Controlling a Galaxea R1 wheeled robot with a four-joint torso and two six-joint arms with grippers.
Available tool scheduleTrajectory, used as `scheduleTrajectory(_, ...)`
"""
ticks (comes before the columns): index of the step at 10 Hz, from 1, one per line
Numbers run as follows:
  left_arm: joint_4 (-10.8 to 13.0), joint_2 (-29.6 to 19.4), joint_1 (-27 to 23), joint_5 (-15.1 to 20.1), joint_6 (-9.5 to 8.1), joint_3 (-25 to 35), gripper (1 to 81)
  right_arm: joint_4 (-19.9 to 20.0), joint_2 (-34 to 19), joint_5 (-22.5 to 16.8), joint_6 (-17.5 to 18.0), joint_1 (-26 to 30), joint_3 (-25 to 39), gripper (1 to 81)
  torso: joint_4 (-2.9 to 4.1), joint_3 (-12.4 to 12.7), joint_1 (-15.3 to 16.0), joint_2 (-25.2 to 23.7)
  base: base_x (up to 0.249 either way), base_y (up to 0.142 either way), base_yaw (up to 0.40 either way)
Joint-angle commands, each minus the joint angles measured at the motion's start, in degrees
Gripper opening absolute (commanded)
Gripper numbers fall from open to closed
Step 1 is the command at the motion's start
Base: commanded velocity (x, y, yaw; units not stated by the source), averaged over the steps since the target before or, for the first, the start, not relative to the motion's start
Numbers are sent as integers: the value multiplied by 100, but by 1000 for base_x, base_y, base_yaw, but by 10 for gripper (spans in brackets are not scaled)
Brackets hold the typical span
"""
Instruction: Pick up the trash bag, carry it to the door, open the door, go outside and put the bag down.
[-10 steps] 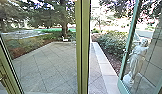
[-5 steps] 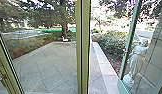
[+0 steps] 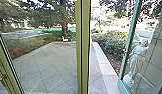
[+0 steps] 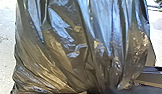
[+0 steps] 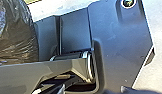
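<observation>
Past the upright post (image 3: 83,50), through the gap to its right, lies the paved yard (image 3: 47,65), with the glazed door (image 3: 131,32) standing open at the right. The dark trash bag (image 4: 79,47) is close by the robot, near its wrists; whether it hangs free or rests on something, I cannot tell, nor whether either pincer is clamped on it.

Its thin, glossy film looks soft and slippery, likely to slide or tear if pinched by a single fold; it seems bulky, though its weight is hard to judge. The gathered neck would be the best place to take hold.

The head view gives the way out, with shrubs (image 3: 112,43) farther off and a pale statue (image 3: 137,60) seen through the door. The left wrist view gives the bag's long creases; the right wrist view, its rounded side near the robot's dark plate (image 5: 119,45).
</observation>
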Motion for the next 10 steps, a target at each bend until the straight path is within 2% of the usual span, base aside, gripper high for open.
scheduleTrajectory(1,47,-48,-291,277,29,2,10,-113,132,-371,-81,228,87,811,0,-2,0,0,0,0,0)
scheduleTrajectory(3,47,-31,-290,277,29,2,10,-95,132,-371,-72,220,61,811,0,-2,0,0,0,0,0)
scheduleTrajectory(10,56,-4,-308,277,29,2,10,-113,140,-371,-81,220,87,811,0,0,0,0,0,-90,0)
